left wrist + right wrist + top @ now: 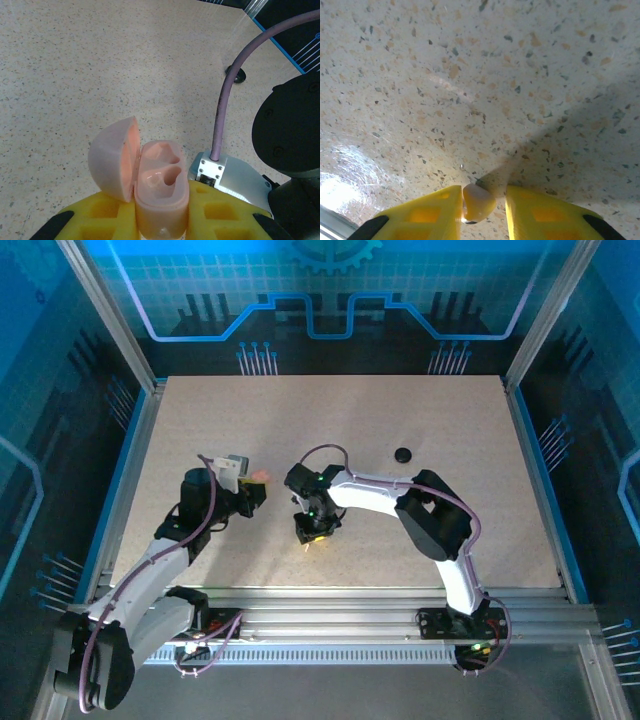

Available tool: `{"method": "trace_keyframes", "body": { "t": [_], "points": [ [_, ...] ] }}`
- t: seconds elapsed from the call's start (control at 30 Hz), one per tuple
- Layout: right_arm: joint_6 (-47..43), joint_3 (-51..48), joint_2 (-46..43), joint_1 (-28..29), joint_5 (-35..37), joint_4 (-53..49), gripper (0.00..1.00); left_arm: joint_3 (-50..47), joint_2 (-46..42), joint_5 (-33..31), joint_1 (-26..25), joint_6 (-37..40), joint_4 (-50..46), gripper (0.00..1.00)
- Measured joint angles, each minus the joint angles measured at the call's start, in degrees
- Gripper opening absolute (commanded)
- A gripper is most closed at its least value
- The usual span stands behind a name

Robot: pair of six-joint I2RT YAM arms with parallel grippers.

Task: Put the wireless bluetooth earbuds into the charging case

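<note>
Two grippers, one case, one earbud on a speckled table.
The left gripper (161, 212) clamps one pink charging case (161, 192), its lid (112, 160) swung open and both sockets empty. The right gripper (483, 201) stands narrowly parted astride one whitish earbud (478, 203) lying on the table (350, 410), with a gap on one side. Farther off lies one black puck (403, 454). Blue-lit panels (330, 290) wall the cell.

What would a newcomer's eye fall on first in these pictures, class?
The open pink plastic charging case, its lid swung left and both sockets empty, sits clamped in the yellow jaws of the left gripper. At the right gripper, a tiny whitish earbud lies on the speckled table between the yellow jaws, with a gap on one side. A small round black puck sits farther back on the table.
</note>
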Motion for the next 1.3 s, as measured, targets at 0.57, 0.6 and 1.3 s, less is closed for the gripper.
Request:
{"method": "trace_keyframes", "body": {
  "t": [0.57, 0.6, 1.3],
  "points": [
    [1.29, 0.52, 0.37, 1.84, 0.39, -0.24, 0.28, 0.00, 0.00, 1.07, 0.11, -0.02, 0.87, 0.22],
    [1.29, 0.52, 0.39, 1.84, 0.44, -0.24, 0.29, 0.00, 0.00, 1.09, 0.11, -0.02, 0.87, 0.22],
    [3.41, -2.71, -1.60, 1.84, 1.11, 3.13, 0.23, 0.00, 0.35, 1.09, 0.15, -1.53, 1.90, 0.21]
  ]
}}
